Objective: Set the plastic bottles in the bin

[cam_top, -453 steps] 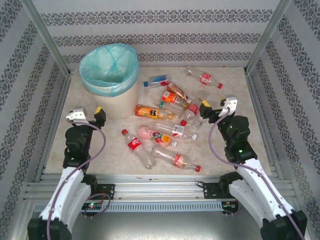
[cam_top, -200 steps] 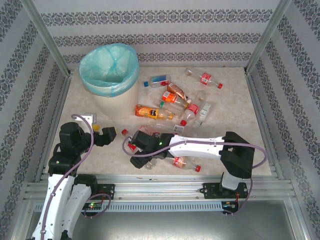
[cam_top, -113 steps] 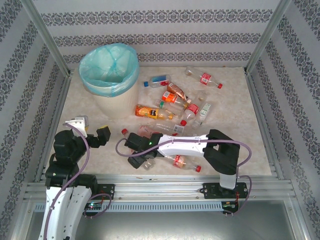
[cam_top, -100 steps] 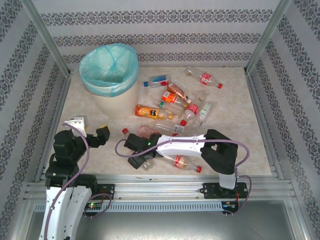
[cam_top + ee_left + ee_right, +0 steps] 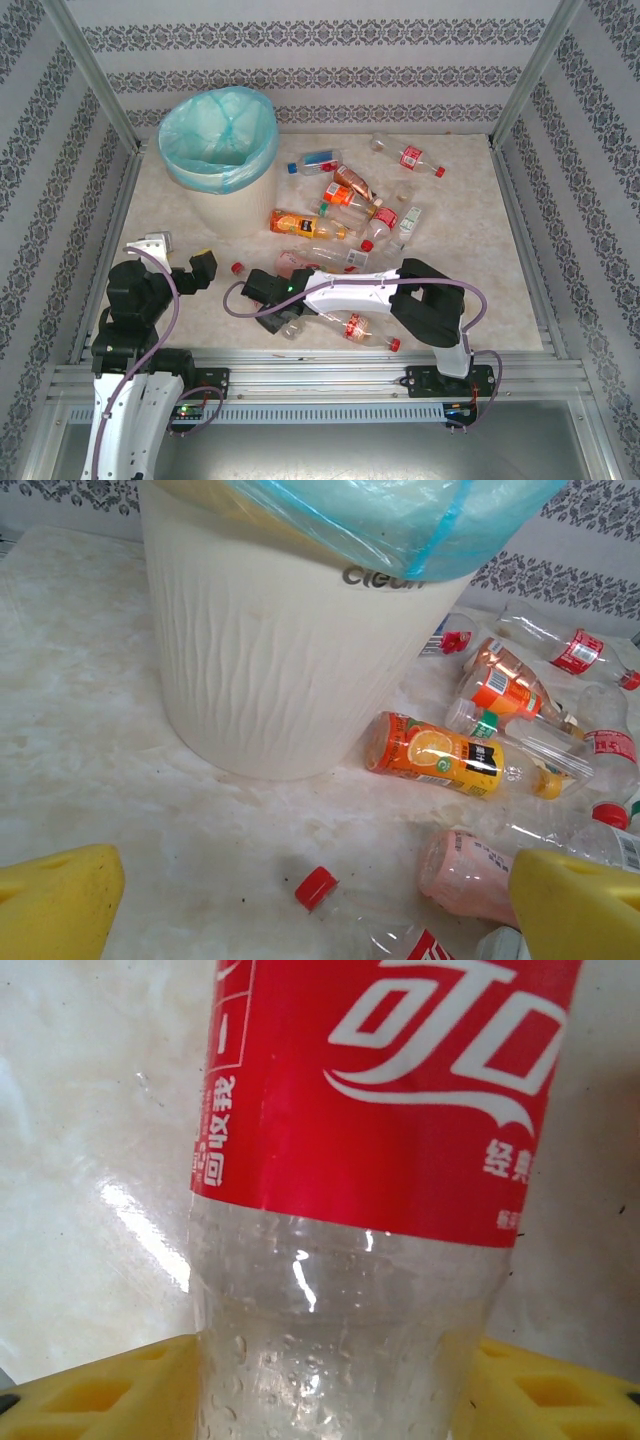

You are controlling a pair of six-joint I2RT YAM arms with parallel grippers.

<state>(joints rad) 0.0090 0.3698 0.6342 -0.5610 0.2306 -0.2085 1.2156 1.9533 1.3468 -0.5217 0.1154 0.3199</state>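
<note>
Several plastic bottles lie in a heap mid-table, among them an orange-labelled one [image 5: 300, 223] [image 5: 440, 755] and a pink one [image 5: 295, 262] [image 5: 470, 875]. The bin [image 5: 218, 140] [image 5: 280, 660], cream with a turquoise liner, stands at the back left. My right arm reaches left across the near table. Its gripper [image 5: 272, 312] [image 5: 330, 1390] is shut on the clear lower body of a red-labelled bottle [image 5: 390, 1080], both yellow pads against its sides. That bottle's red cap [image 5: 237, 267] [image 5: 316, 887] points toward my left gripper [image 5: 205, 268] [image 5: 320, 925], which is open and holds nothing.
More bottles lie further back: a blue-labelled one [image 5: 318, 160] and a red-labelled one [image 5: 412, 157]. Another red-labelled bottle [image 5: 365, 328] rests near the front edge under my right arm. Patterned walls and metal posts enclose the table.
My right arm has swung left across the table and its fingers have closed on the red-labelled bottle, whose cap slid slightly left. My left gripper drew back a little.
</note>
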